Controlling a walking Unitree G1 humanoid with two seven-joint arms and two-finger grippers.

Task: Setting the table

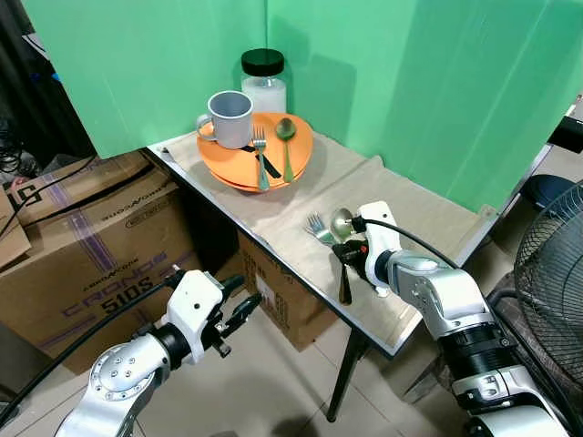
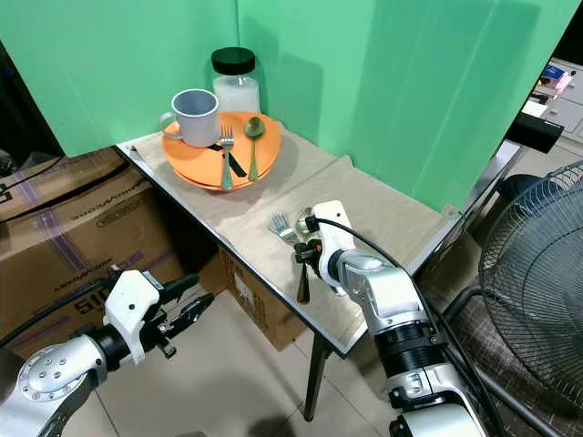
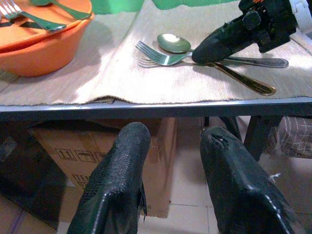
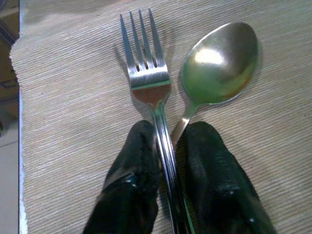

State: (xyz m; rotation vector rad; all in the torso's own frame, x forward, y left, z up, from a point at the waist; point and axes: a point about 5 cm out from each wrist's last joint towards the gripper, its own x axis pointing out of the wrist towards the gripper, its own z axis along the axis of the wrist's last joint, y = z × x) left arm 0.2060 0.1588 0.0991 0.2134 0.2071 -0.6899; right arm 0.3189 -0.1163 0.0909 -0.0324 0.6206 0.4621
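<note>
The right end effector (image 4: 165, 170) has its two fingers pinched on the fork (image 4: 146, 73) by the handle, low on the beige mat (image 1: 301, 205). The spoon (image 4: 219, 68) lies just beside the fork, its handle crossing under the grip. To do this well, I judge it should part them cleanly without dragging the spoon. Beyond them stands the orange plate (image 1: 237, 168). The left end effector (image 3: 170, 165) hangs spread off the bench (image 3: 146, 108) edge, a little above table height.

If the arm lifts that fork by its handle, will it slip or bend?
The fork looks like polished metal, so probably stiff, yet slippery. The right gripper pinches only its thin handle, so it may swivel. It touches the spoon, which might get nudged.
</note>
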